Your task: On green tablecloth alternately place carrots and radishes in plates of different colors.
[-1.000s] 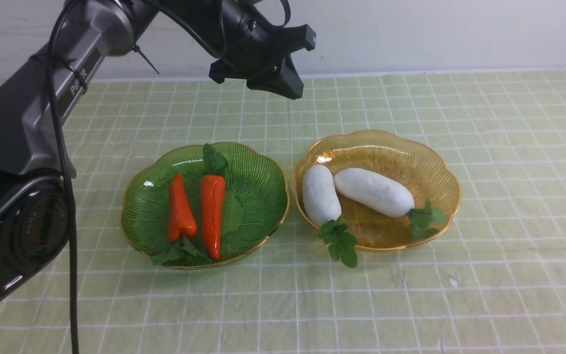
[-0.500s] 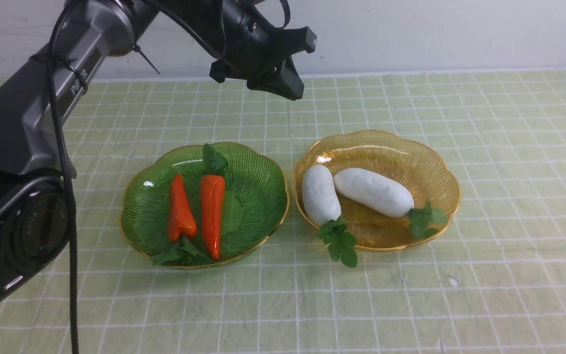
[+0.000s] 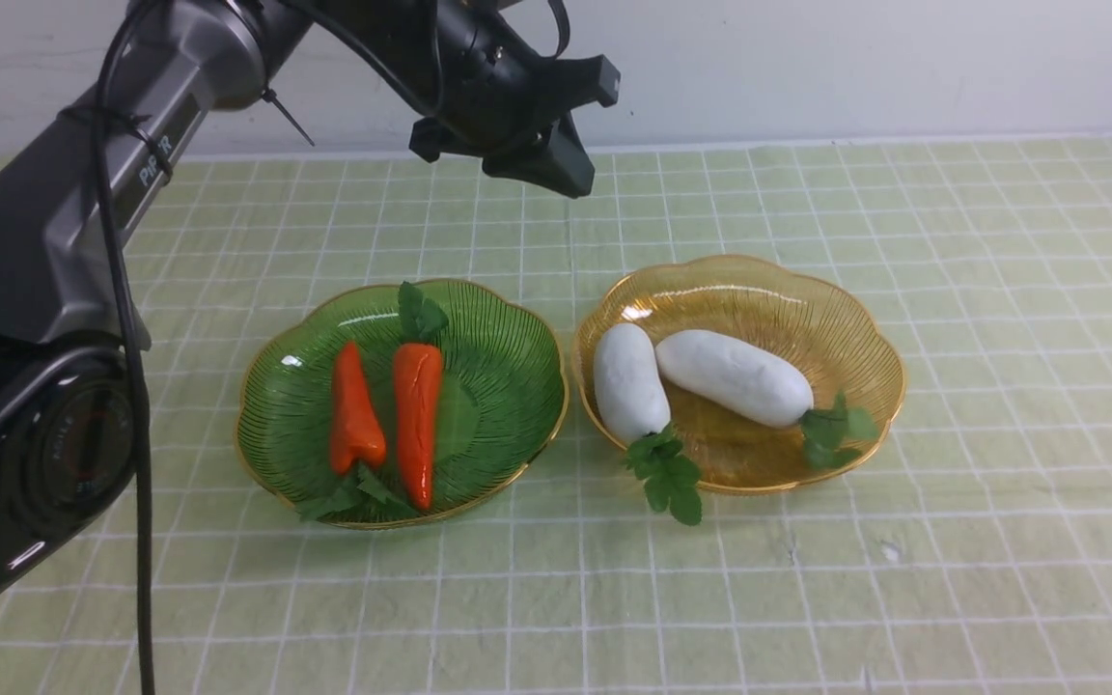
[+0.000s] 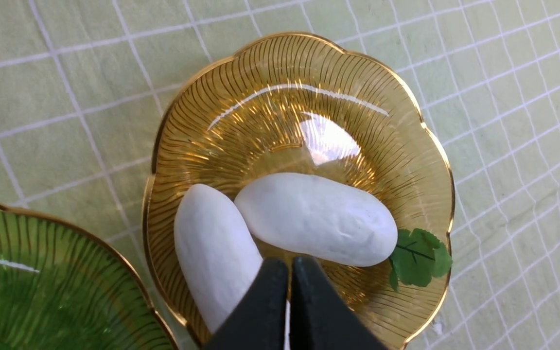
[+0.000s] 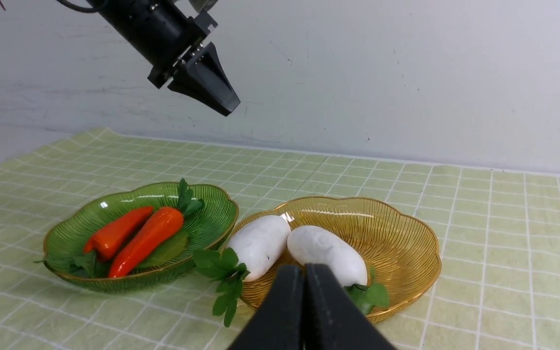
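Pale yellow-green grid-lined tablecloth [image 3: 556,598]: is spread flat, lightly wrinkled. Black right gripper [image 5: 304,273]: is held high before the plates, fingers pressed together, nothing pinched. Translucent ribbed green plastic plate [image 3: 508,338]: both orange toy carrots [image 3: 418,415] are laid inside it. Matching amber-yellow plate [image 3: 788,299], just beside: both plump white toy radishes [image 3: 732,376] are held in it, one leaf tuft [image 3: 672,483] draped over the rim. Black left gripper [image 3: 570,179]: is raised beyond, likewise closed and empty. Judged hazards: the overhanging tuft could be snagged by a low sweep and its radish dragged out; either light plate could be shunted by a nudge.
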### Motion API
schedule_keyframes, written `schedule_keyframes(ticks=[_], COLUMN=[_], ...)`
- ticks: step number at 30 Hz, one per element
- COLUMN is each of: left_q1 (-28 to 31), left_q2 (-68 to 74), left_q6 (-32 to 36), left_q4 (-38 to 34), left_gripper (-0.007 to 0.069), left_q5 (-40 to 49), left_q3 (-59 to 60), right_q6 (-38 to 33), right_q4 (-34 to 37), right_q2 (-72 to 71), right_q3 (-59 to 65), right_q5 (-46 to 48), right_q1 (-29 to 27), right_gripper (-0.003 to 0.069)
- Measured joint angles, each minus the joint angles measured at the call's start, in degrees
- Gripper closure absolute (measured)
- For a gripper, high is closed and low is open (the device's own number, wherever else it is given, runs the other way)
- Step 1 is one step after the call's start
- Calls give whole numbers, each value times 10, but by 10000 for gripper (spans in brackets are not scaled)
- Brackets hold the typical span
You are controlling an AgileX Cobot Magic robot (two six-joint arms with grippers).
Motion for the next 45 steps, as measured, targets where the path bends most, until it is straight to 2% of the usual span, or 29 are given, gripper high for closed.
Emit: schedule_keyframes(ticks=[10, 19, 25, 26, 27, 29, 30, 35, 45], left_q1=[0, 0, 0, 0, 0, 0, 0, 0, 0], left_q2=[0, 0, -1, -2, -3, -14, -17, -88, -219], left_q6=[-1, -1, -1, -1, -1, 0, 0, 2, 2], left_q4=[77, 81, 81, 81, 81, 81, 81, 81, 81], left_gripper=[632, 632, 632, 632, 632, 632, 632, 632, 632], left_q5=[0, 0, 1, 1, 1, 1, 2, 2, 4], left_q3=[0, 0, 0, 0, 0, 0, 0, 0, 57], right_q6=[0, 0, 0, 0, 0, 0, 0, 0, 0], right_q4=[0, 2, 2, 2, 2, 2, 2, 2, -2], right_q2=[0, -15, -17, -17, -17, -17, -17, -17, -17], right_q3=[0, 8, 50, 65, 65, 93, 97, 144, 153], right_q5=[0, -6, -5, -4, -4, -3, -3, -1, -19], right_q1=[0, -6, -84, -115, -115, -164, -167, -233, -251], right_gripper=[673, 673, 673, 673, 673, 673, 673, 673, 673])
